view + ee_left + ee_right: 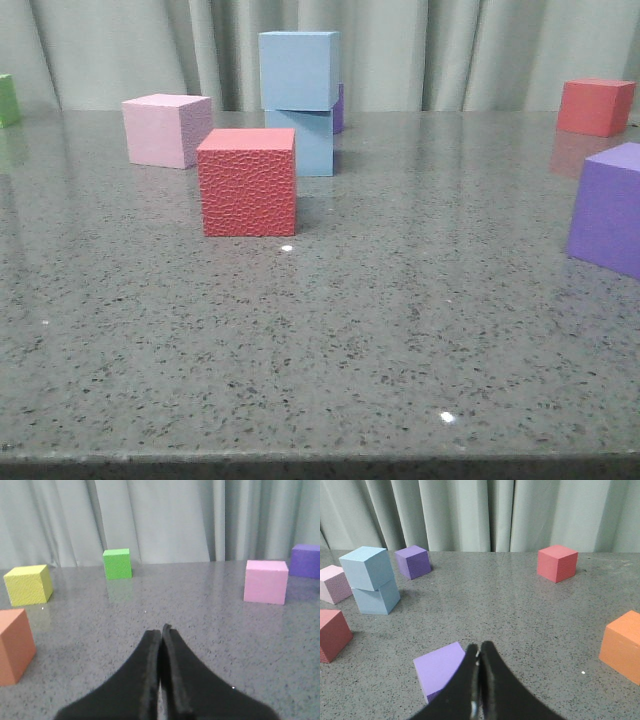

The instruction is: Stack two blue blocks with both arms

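Showing yellow cube (28,584): left wrist only.

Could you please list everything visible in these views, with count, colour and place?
pale blue foam cubes: two, sky blue, stacked at centre back
red foam cubes: two, red, one in front of the stack, one far right at the back
purple foam cubes: two, purple, one at the right, one behind the stack
pink foam cube: one, pink, left of the stack
green foam cube: one, green, far left at the back
yellow foam cube: one, yellow, far left
orange foam cubes: two, orange, one at each side
speckled stone table: one, grey
curtain: grey-green, behind
left pincer: black, shut, empty
right pincer: black, shut, empty
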